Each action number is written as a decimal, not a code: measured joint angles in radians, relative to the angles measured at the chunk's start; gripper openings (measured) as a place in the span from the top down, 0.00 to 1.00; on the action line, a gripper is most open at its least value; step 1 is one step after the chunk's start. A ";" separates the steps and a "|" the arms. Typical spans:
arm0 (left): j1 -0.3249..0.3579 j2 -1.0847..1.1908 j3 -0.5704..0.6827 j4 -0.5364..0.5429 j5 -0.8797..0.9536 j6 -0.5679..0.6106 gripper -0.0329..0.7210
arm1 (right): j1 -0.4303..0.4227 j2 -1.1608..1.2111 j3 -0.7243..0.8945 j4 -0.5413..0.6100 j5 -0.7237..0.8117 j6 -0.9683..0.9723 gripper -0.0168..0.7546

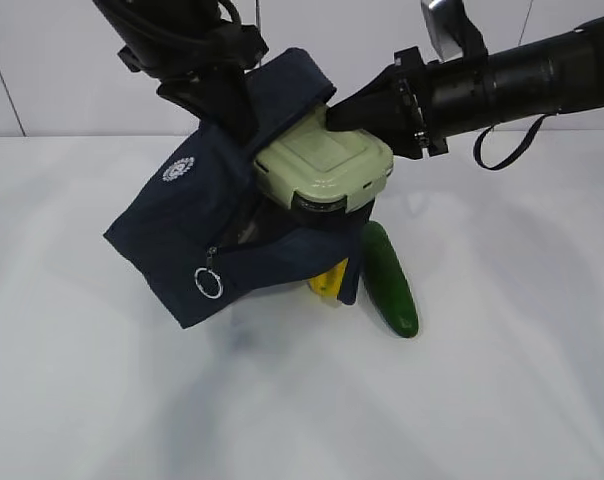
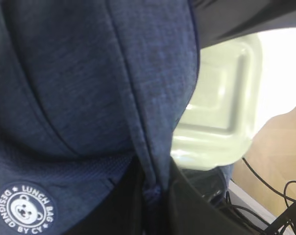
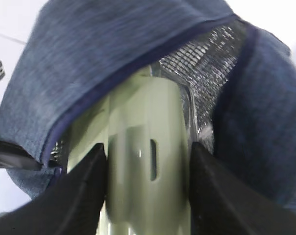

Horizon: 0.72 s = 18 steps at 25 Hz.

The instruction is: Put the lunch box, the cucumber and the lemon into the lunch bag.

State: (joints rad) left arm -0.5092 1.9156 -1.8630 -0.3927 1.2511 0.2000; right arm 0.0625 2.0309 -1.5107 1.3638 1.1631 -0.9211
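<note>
Cucumber (image 1: 389, 280) nearest camera, on table, long axis near-far; lemon (image 1: 329, 282) just left of it, half hidden under lunch bag (image 1: 197, 235). Lunch box (image 1: 324, 160) at bag mouth, partly in, long axis pointing left into opening. Right gripper (image 3: 148, 171) clamped on box sides, arm level, reaching from right. Left gripper (image 1: 217, 75) pinched on bag's top fabric, holding mouth up.

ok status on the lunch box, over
Left gripper shut on lunch bag, holding it open. Right gripper clamped on lunch box, partway into the mouth. Cucumber and lemon on table beneath.
</note>
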 joint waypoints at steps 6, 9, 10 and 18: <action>0.000 0.002 0.000 0.000 0.006 0.000 0.94 | 0.039 0.086 -0.024 0.038 -0.004 -0.017 0.49; 0.000 0.020 0.000 0.002 0.006 0.002 0.94 | 0.068 0.133 -0.037 0.069 -0.013 -0.033 0.49; 0.000 0.031 0.000 0.007 0.006 0.002 0.94 | 0.077 0.146 -0.045 0.074 -0.013 -0.035 0.49; 0.000 0.085 0.000 0.082 -0.001 0.002 0.94 | 0.124 0.248 -0.099 0.093 -0.023 -0.055 0.49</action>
State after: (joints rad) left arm -0.5092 2.0008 -1.8630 -0.3110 1.2506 0.2017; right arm 0.1861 2.2785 -1.6098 1.4568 1.1397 -0.9760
